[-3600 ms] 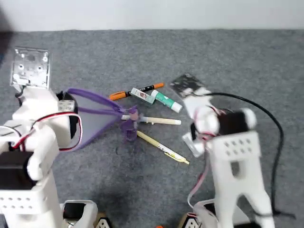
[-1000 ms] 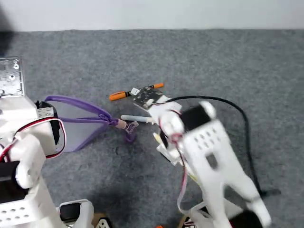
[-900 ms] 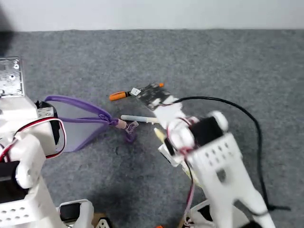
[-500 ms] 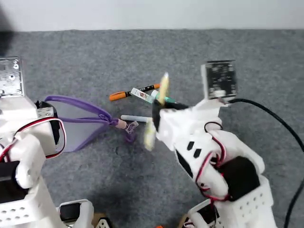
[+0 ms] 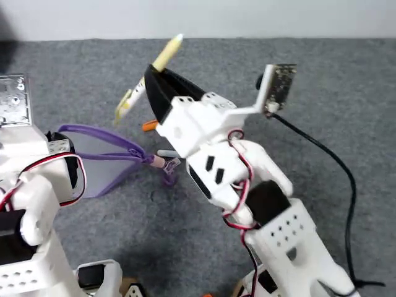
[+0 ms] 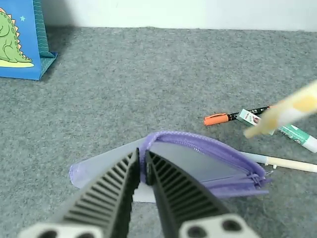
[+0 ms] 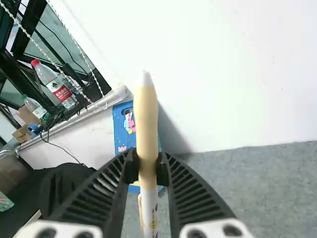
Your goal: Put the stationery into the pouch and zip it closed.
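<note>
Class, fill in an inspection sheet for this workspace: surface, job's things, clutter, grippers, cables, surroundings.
Surface: grey carpet-like mat, lying flat.
Job's things: purple zip pouch on the mat, mouth apparently open; pale yellow pen held in the air; orange marker, green-and-white glue stick and white pen lying beside the pouch.
Clutter: blue dinosaur-print box by the wall.
Grippers: left gripper shut on the pouch's rim; right gripper shut on the yellow pen.
Cables: black cable trailing from the right arm; red wires along the arms.
Surroundings: white wall; clear bottle with a red label.
</note>
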You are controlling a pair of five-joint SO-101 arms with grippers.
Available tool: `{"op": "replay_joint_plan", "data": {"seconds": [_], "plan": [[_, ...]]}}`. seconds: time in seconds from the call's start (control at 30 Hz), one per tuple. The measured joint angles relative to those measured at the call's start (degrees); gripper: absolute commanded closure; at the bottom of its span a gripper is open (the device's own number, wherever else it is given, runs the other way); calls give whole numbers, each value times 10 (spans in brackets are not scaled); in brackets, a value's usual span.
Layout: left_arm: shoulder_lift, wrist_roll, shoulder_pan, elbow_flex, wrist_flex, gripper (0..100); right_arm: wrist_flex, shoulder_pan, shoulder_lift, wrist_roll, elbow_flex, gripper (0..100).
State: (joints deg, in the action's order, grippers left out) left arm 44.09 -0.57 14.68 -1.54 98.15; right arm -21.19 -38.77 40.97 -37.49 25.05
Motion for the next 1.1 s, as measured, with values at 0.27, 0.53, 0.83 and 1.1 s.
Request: {"op": "replay_joint_plan", "data": {"seconds": [0.27, 0.53, 0.83, 1.1], "plan": [[0, 0, 0, 0, 0, 987, -6, -79, -8, 0, 1, 991], [0, 0, 0, 0, 0, 987, 25, -83, -8, 0, 91, 991], [0, 0, 0, 0, 0, 987, 22, -126, -8, 86, 150, 758], [0, 0, 0, 0, 0, 987, -150, -143, -7, 96, 76, 758]]}}
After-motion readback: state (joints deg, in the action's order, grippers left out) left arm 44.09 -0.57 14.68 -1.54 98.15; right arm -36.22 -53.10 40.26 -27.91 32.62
